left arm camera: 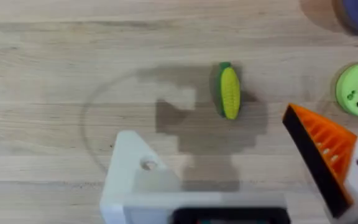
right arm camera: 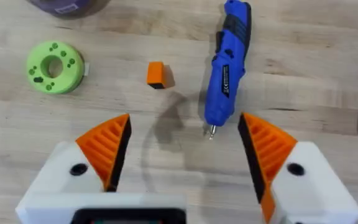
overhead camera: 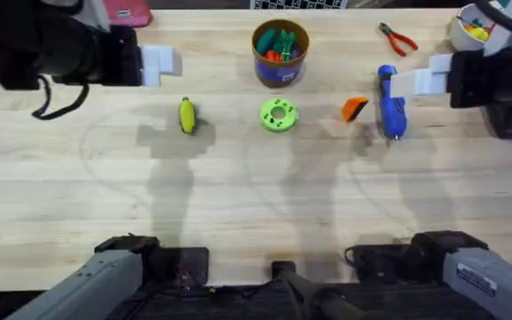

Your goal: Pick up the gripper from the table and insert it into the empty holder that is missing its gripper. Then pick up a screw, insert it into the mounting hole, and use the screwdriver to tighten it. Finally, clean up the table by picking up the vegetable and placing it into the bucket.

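The left gripper [overhead camera: 167, 62] hovers at the table's far left, its fingers apart and holding nothing. In its wrist view, one finger is the bare white holder [left arm camera: 135, 171] and the other carries an orange ribbed pad [left arm camera: 321, 155]. The vegetable [overhead camera: 187, 116] lies on the wood just in front of it. Next come the green disc [overhead camera: 279, 116] and, behind it, the bucket [overhead camera: 280, 52], which already holds green and orange toys. The wedge [overhead camera: 355, 108] lies just beside the screwdriver [overhead camera: 389, 100]. The right gripper [right arm camera: 184, 121] hangs above the screwdriver, also spread wide and empty.

The main risk I see is the wedge. It is small and sits close to the screwdriver, so a slightly off grasp could knock the screwdriver or tip the wedge flat. If it is picked up askew, it will probably not seat in the holder. The vegetable is rounded and may roll out of a pinch.

I cannot make out any screws, or which hole takes one. The left arm is a dark blur under the overhead camera. The red pliers [overhead camera: 398, 37] and white bowl [overhead camera: 468, 31] lie at the far right, the bowl cut off by the frame edge.
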You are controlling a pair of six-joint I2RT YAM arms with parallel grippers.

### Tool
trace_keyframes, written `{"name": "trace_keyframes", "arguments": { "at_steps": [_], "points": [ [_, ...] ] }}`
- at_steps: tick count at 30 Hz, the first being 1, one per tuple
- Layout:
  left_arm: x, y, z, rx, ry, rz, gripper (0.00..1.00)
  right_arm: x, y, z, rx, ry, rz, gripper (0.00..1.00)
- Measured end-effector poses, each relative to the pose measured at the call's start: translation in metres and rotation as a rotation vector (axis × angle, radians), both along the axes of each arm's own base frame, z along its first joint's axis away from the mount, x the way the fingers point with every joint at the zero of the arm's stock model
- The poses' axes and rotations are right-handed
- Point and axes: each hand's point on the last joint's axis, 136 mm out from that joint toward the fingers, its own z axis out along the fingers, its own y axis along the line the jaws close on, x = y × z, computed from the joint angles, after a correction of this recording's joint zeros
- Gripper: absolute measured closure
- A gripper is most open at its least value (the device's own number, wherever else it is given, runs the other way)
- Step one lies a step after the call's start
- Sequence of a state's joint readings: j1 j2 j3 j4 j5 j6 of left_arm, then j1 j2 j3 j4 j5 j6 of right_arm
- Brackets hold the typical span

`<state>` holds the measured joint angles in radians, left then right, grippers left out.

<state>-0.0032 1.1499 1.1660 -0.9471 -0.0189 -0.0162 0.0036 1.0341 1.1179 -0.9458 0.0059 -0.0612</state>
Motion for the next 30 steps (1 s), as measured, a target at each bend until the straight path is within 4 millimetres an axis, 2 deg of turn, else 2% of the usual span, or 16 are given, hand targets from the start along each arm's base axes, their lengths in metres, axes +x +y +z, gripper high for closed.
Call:
{"name": "trace_keyframes", "arguments": {
  "at_steps": [6, 9, 17, 22, 25, 30],
  "points": [
    [0.009, -0.007, -0.025, -0.047, 0.087, -0.006, 0.016, 0.001, 0.000, -0.003, 0.000, 0.013, 0.000, 0.008],
    [0.014, -0.013, -0.044, -0.089, 0.155, 0.008, 0.015, 0.002, 0.000, -0.003, 0.000, 0.012, 0.000, 0.008],
    [0.038, -0.024, -0.120, -0.139, 0.353, 0.039, 0.016, 0.002, 0.000, -0.003, 0.000, 0.012, 0.000, 0.008],
    [0.043, -0.025, -0.160, -0.135, 0.446, 0.038, 0.015, 0.002, 0.000, -0.003, 0.000, 0.012, 0.000, 0.007],
    [0.047, -0.025, -0.174, -0.133, 0.463, 0.036, 0.016, 0.002, 0.000, -0.003, 0.000, 0.012, 0.000, 0.008],
    [0.047, -0.025, -0.188, -0.131, 0.494, 0.038, 0.006, 0.001, 0.000, -0.003, 0.000, 0.013, 0.000, 0.007]
  ]
}}
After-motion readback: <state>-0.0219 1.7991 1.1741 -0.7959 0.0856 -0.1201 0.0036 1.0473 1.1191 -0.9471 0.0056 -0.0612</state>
